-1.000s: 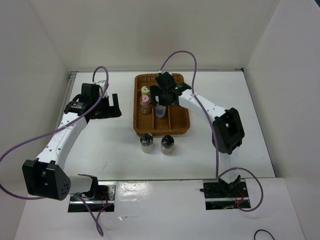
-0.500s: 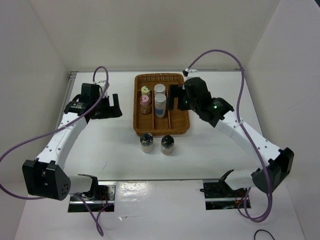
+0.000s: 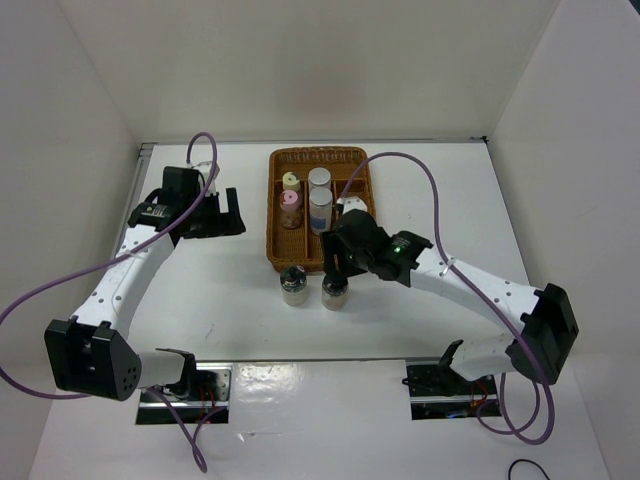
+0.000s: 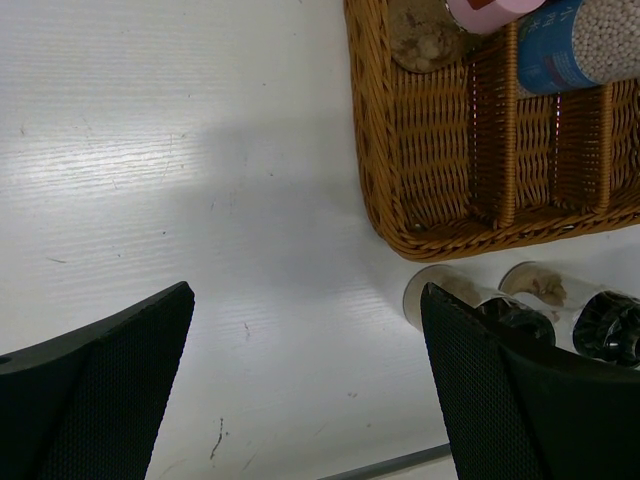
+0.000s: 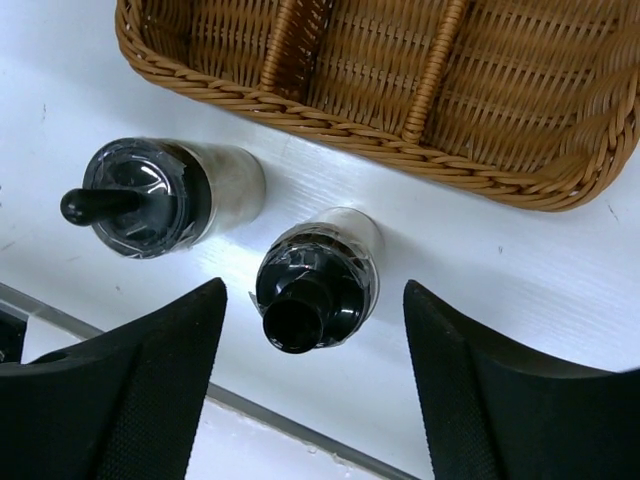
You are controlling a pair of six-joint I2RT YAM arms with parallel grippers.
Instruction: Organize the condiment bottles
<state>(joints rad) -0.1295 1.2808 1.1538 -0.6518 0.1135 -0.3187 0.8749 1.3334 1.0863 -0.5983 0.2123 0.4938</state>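
Observation:
Two black-capped condiment bottles (image 3: 292, 284) (image 3: 334, 291) stand on the table just in front of the wicker tray (image 3: 352, 255). My right gripper (image 3: 335, 262) hovers over the right-hand one (image 5: 318, 285), open, a finger on each side and a gap to both. The other black-capped bottle (image 5: 150, 195) stands to its left. In the tray stand the yellow-capped bottle (image 3: 290, 181), the pink-capped one (image 3: 290, 200) and two grey-capped ones with blue labels (image 3: 319, 177) (image 3: 320, 199). My left gripper (image 3: 225, 212) is open and empty over bare table, left of the tray (image 4: 420, 190).
The tray's right column of compartments (image 3: 358, 215) holds nothing. White walls close in the table at the back and both sides. A metal strip (image 5: 300, 425) runs along the table's near edge, close to the two black-capped bottles.
My right arm has left the tray, swung round its right side and come down in front of it, over the right black-capped bottle. The left arm has not moved.

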